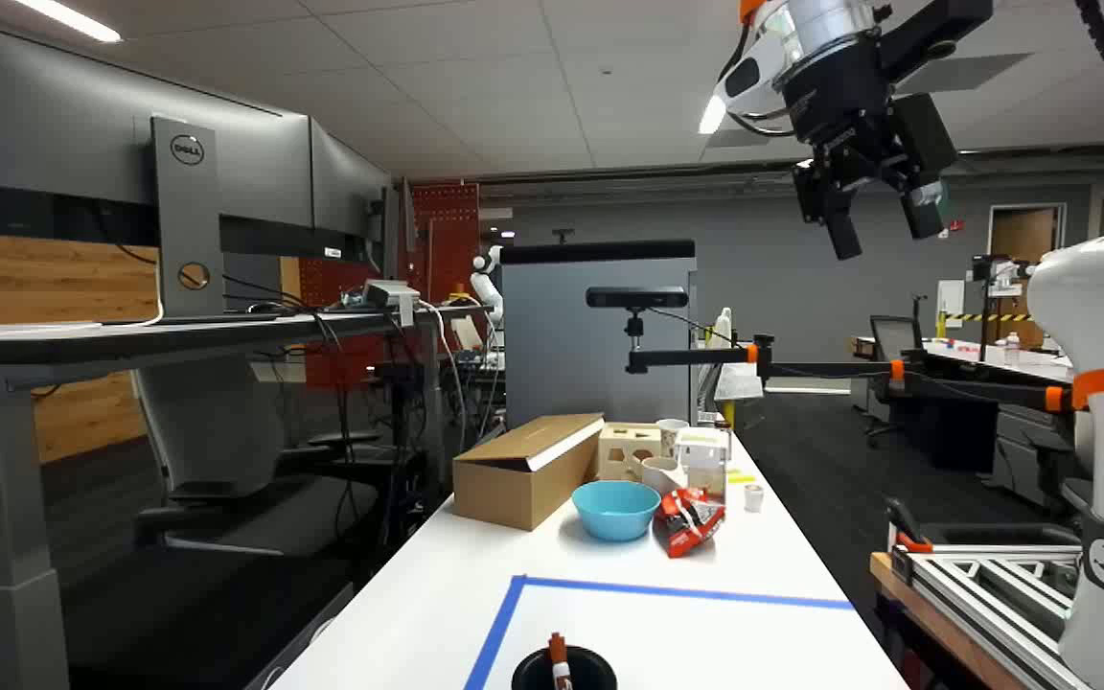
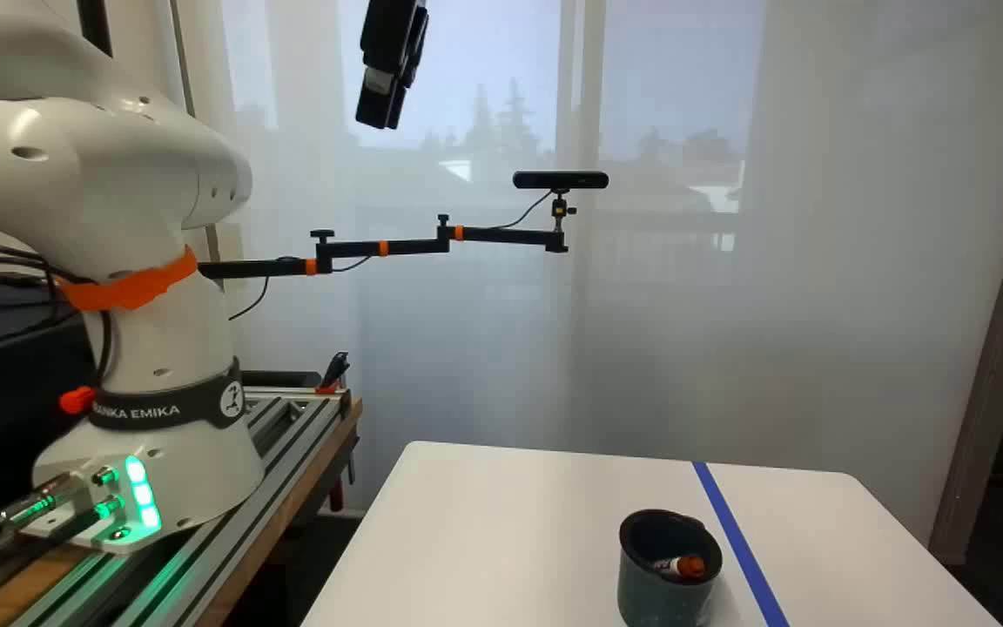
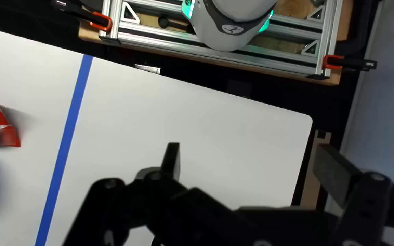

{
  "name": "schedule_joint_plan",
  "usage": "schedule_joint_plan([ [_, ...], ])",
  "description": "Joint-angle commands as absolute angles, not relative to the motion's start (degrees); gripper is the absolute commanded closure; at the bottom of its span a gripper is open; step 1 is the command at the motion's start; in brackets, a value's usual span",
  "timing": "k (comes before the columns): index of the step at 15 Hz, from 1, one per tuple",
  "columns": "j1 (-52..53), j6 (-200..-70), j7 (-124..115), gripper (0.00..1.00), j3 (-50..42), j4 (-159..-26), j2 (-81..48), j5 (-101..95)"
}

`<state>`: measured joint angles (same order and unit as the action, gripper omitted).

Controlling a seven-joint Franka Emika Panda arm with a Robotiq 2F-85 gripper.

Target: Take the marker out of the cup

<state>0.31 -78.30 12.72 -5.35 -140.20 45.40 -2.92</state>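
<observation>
Robotiq gripper point(image 1: 881, 225) raised high over a white table point(image 2: 501, 514), its fingers point(image 3: 171, 159) spread wide with nothing between them. The object sought, a slender marker point(image 2: 678, 568) with a reddish-brown cap point(image 1: 558, 650), leans inside a dark cup point(image 2: 663, 605), well apart from the gripper and near a strip of blue tape point(image 2: 737, 540). The capped end points upward, toward the tape side; how far it clears the rim is hard to tell.

Probable faults during extraction: (a) an off-centre descent sets a finger on the rim, tipping or pushing the cup; (b) because the cap lies close to the inner wall, the gripper may pinch marker and wall together and lift both; (c) a shallow or slanting grip on so thin a barrel may let it roll or slip deeper. The marker does not show in the wrist view, where the gripper's own body hides much of the foreground; alignment judged from there alone would likely err.
</observation>
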Motion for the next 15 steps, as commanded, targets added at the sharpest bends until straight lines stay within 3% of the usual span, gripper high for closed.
schedule_joint_plan([
  [1, 0.6, -78.22, 12.55, 0.0, -5.54, -140.09, 45.38, -2.99],
  [10, 0.23, -79.4, 11.11, 0.0, -5.36, -140.54, 45.14, -2.24],
  [15, -2.23, -99.22, 0.26, 0.0, -3.89, -147.14, 43.32, -0.87],
])
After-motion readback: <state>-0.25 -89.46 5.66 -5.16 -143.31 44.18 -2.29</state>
